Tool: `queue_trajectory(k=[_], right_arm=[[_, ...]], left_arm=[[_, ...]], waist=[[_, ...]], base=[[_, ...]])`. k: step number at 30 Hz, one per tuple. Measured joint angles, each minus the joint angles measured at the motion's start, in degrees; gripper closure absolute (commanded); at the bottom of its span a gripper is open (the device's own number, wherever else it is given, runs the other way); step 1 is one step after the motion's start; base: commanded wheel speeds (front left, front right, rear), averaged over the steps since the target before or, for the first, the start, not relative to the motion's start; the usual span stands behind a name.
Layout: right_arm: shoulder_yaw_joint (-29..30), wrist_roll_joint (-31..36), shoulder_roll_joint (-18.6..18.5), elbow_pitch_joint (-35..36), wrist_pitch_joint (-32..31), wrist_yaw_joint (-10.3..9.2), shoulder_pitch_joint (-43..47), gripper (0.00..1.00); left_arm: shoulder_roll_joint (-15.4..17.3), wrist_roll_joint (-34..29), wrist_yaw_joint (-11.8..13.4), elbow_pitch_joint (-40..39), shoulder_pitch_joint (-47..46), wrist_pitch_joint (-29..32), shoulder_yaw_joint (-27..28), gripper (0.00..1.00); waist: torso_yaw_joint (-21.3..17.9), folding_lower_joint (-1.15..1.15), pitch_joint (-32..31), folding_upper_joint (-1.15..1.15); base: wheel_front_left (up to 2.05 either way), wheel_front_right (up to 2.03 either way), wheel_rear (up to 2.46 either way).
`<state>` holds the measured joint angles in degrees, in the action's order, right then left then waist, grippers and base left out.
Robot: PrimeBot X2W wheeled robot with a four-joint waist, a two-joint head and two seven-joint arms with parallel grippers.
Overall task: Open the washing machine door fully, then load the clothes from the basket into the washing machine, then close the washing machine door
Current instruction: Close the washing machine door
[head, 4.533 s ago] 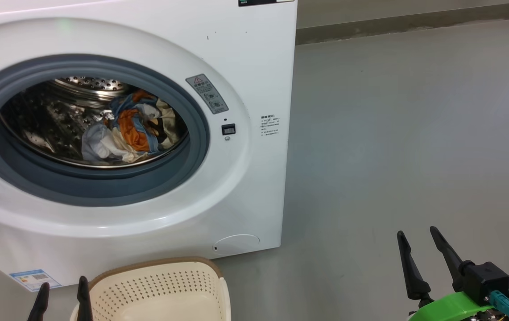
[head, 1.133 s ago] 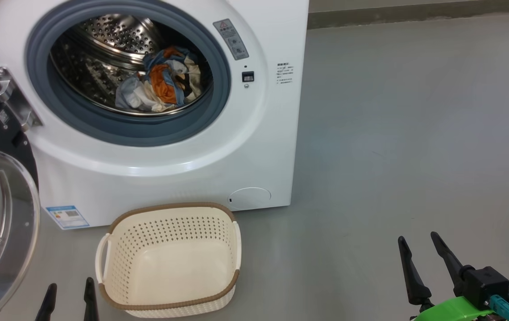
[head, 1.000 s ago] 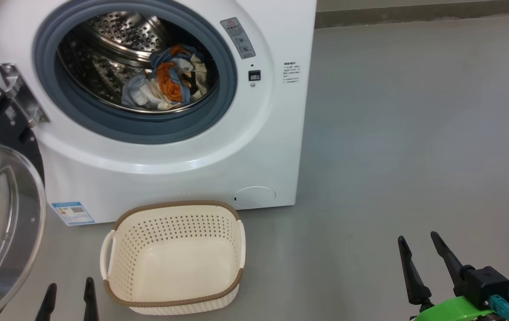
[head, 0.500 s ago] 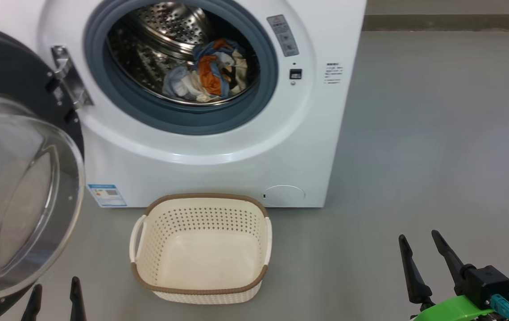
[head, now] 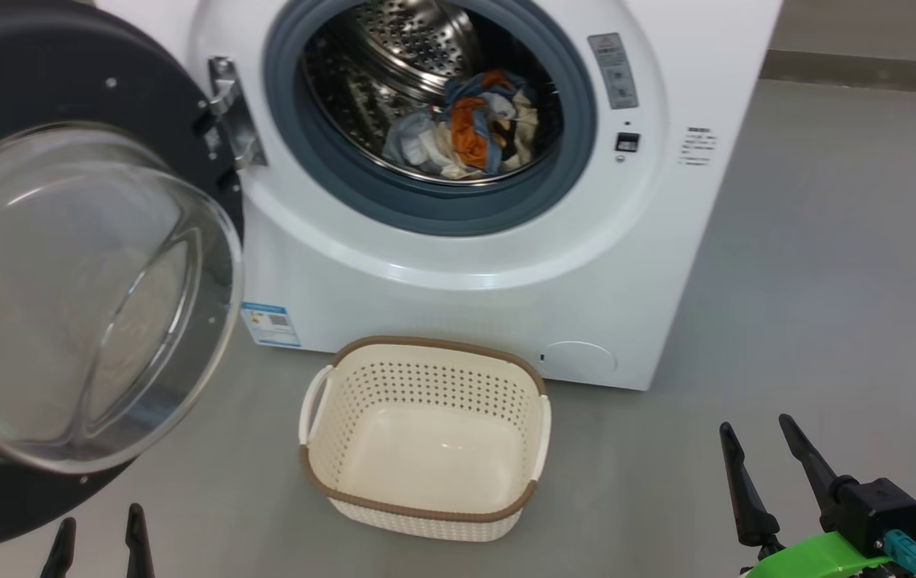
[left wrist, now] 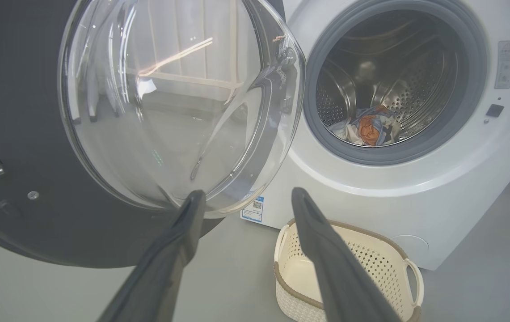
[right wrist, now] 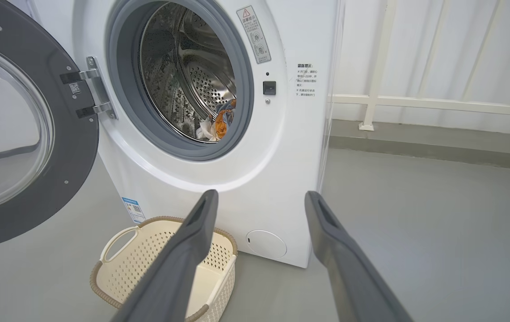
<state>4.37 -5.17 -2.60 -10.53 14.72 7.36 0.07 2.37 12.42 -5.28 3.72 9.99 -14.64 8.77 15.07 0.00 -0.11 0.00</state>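
- As the clothes [head: 470, 136] lie in the washing machine [head: 466, 305], its rigid door [head: 64, 64] should swing from a rim push.
- Left gripper [head: 100, 518] and right gripper [head: 755, 423]: wide apart, empty.

A smooth grey floor [head: 827, 281] with a dull sheen spreads out on the right. In the right wrist view it meets a darker grey skirting strip [right wrist: 433, 154] below a white ribbed wall [right wrist: 469, 53]. A white horizontal rail [right wrist: 442, 106] crosses that wall, joined to a white upright post [right wrist: 376, 67] standing at the wall's base.
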Motion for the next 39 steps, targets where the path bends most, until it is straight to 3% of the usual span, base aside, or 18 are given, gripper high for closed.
queue_trajectory(k=[22, 39], right_arm=[[-0.01, 0.18, 0.0, -0.07, 0.0, 0.0, -0.04, 0.0], [-0.89, 0.57, 0.01, -0.65, 0.0, 0.0, -0.13, 0.0]], left_arm=[[-0.01, 0.11, 1.52, 1.27, -0.87, 0.0, 2.0, 0.0], [-0.01, 0.12, 2.52, 1.76, -0.86, 0.0, 3.33, 0.0]], waist=[[11.4, 0.0, 0.3, 0.0], [14.77, 0.0, 0.24, 0.0]], base=[[0.0, 0.0, 0.0], [0.0, 0.0, 0.0]])
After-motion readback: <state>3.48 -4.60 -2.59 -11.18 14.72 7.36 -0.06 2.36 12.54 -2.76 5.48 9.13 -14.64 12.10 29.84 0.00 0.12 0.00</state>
